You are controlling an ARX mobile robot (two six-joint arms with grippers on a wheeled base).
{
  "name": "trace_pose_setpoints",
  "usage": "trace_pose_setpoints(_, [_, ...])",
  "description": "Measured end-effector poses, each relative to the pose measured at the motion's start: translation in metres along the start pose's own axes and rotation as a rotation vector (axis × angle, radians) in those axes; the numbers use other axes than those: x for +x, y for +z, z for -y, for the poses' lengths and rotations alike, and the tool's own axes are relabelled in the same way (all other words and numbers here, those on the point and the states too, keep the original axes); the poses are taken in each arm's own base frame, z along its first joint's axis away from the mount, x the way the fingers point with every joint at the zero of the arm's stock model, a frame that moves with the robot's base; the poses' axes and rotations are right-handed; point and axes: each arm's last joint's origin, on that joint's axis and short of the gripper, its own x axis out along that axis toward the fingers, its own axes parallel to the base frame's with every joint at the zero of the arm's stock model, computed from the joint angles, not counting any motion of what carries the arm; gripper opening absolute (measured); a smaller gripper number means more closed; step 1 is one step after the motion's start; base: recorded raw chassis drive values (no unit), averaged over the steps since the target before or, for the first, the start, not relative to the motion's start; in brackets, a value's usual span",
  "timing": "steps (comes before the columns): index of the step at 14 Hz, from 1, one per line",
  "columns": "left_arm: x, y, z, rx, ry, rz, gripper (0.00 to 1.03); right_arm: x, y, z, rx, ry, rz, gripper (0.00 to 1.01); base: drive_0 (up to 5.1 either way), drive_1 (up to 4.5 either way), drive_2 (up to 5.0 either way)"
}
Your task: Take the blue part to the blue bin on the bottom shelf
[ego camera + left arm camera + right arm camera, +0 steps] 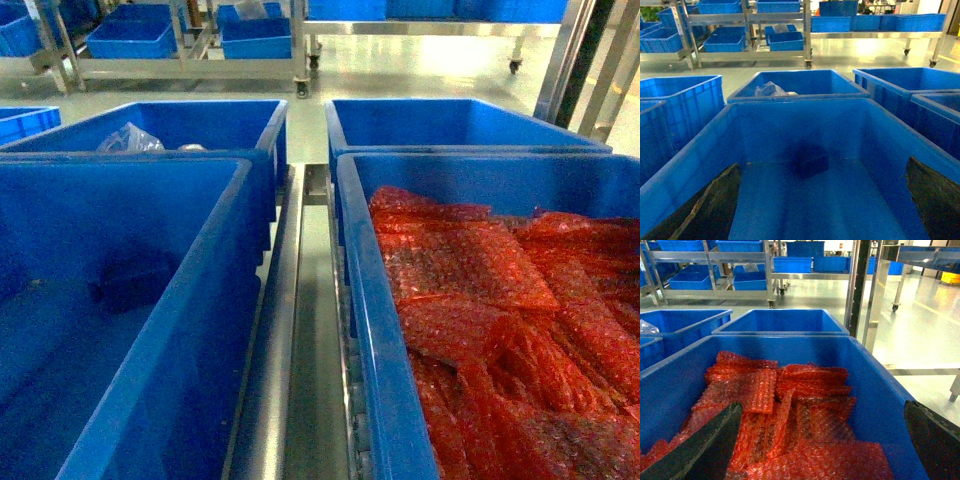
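The left gripper (822, 200) hangs spread wide over a blue bin (700, 145), its two dark fingers (710, 205) framing the bin's floor with nothing between them, while a small dark-blue block, the blue part (813, 164), lies on that floor near the far wall, well ahead of the fingertips. The right gripper (822, 440) is likewise spread wide and holds nothing, poised above a second bin (875, 390) heaped with red bubble-wrap bags (790, 405). In the head view the part (133, 282) shows as a dim shape low in the left bin, and neither arm appears there. A further bin behind holds a clear plastic bag (771, 90); wheeled metal shelves (747, 30) carrying more blue bins stand across the floor. Whether this bin sits on the bottom shelf cannot be told, so the scene fits either a part waiting to be lifted out or one already dropped where it belongs. If it is to be lifted, the left arm would need to reach forward and down, centre the fingers on the block and clear the bin's walls.
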Motion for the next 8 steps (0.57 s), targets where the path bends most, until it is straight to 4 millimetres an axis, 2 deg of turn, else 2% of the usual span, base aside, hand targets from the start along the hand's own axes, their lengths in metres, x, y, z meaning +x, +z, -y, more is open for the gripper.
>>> trace_pose_setpoints(8, [0.0000, 0.0000, 0.0000, 0.000, 0.000, 0.000, 0.98, 0.0000, 0.0000, 0.0000, 0.000, 0.000, 0.000, 0.98, 0.0, 0.00, 0.0])
